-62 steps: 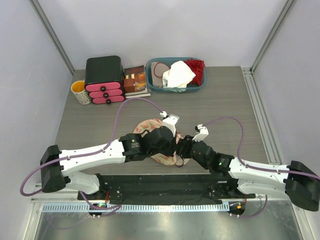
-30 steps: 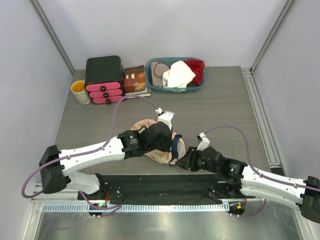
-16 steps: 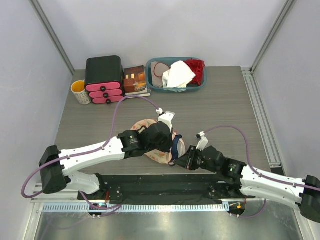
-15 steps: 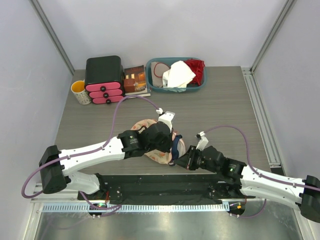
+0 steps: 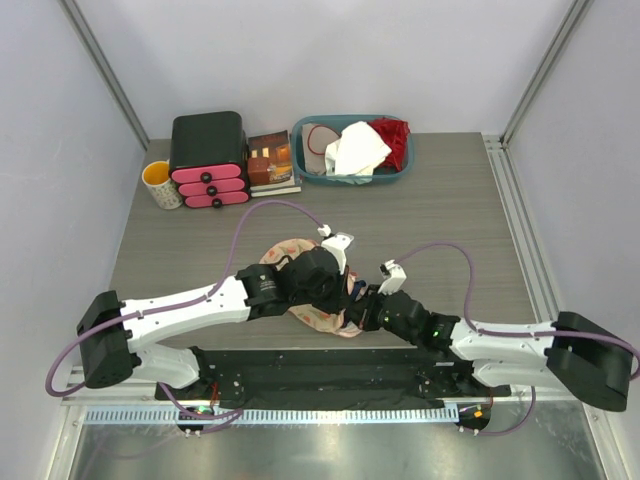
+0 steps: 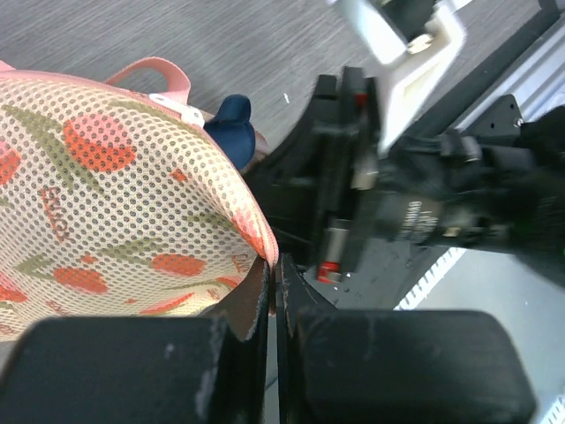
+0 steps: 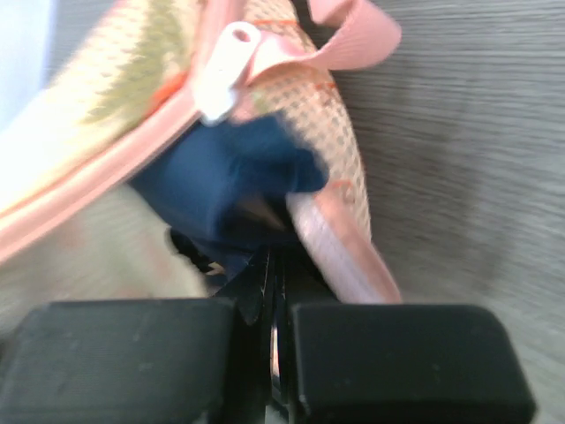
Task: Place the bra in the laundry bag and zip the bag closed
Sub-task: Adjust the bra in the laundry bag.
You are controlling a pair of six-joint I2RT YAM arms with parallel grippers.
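The laundry bag (image 5: 288, 251), cream mesh with red flowers and pink trim, lies near the table's front middle. My left gripper (image 5: 338, 295) is shut on its pink rim (image 6: 265, 247), holding that edge up. In the left wrist view a bit of the navy bra (image 6: 235, 129) pokes out by the pink loop. The right wrist view shows the bra (image 7: 229, 181) bulging from the bag's open mouth, under the white zipper pull (image 7: 225, 66). My right gripper (image 7: 274, 265) is shut, its tips pressed against the bra's lower edge; whether cloth is pinched I cannot tell.
A teal basket (image 5: 350, 181) with white and red cloth stands at the back. Left of it are a book (image 5: 270, 160), a black box with pink drawers (image 5: 208, 150) and a mug (image 5: 160, 185). Both arms crowd the front middle.
My right gripper has shut and moved left, up to the bag's mouth and the bra. The left gripper keeps its hold on the bag's rim, shifted slightly.
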